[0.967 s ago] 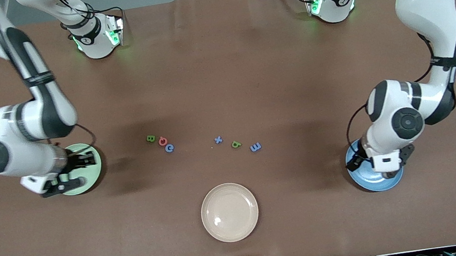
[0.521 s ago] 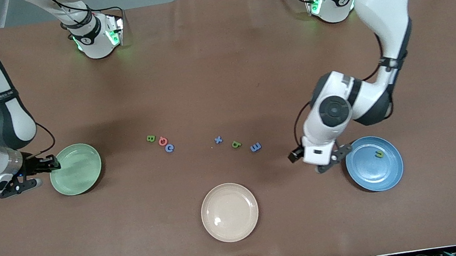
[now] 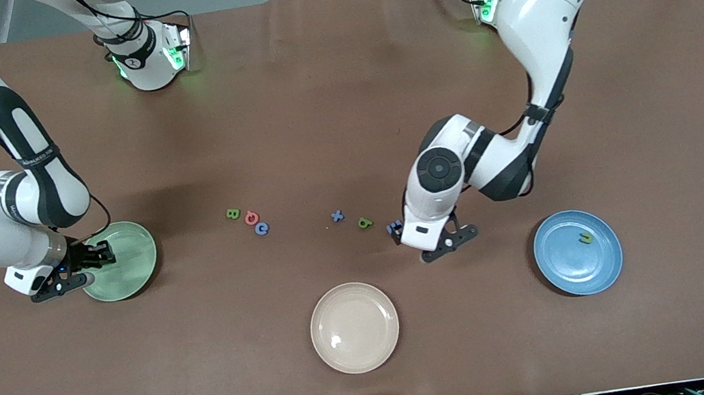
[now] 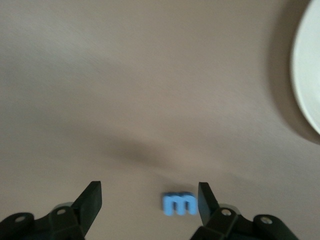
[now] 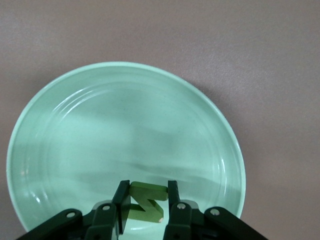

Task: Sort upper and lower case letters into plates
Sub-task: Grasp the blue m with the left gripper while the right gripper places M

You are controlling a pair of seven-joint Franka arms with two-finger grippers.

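Observation:
My right gripper (image 3: 100,255) hangs low over the pale mint green plate (image 3: 128,273), at the rim toward the right arm's end. In the right wrist view it (image 5: 147,186) is shut on a green Z-shaped letter (image 5: 146,202) just above the plate's floor (image 5: 100,125). My left gripper (image 3: 406,231) is down over a small blue letter (image 3: 392,226). The left wrist view shows it (image 4: 149,192) open, the blue letter (image 4: 178,204) lying on the table close to one finger. A green letter (image 3: 585,238) lies in the blue plate (image 3: 569,270).
Five more letters lie in a loose row mid-table: green (image 3: 232,213), red (image 3: 251,218), blue (image 3: 261,228), a blue x (image 3: 337,215) and green (image 3: 364,223). A cream-beige plate (image 3: 354,327) sits nearer the front camera; its rim (image 4: 306,75) shows in the left wrist view.
My left arm left the blue plate, where a green letter now lies, and came over the blue letter. My right gripper came down lower over the mint plate's rim.

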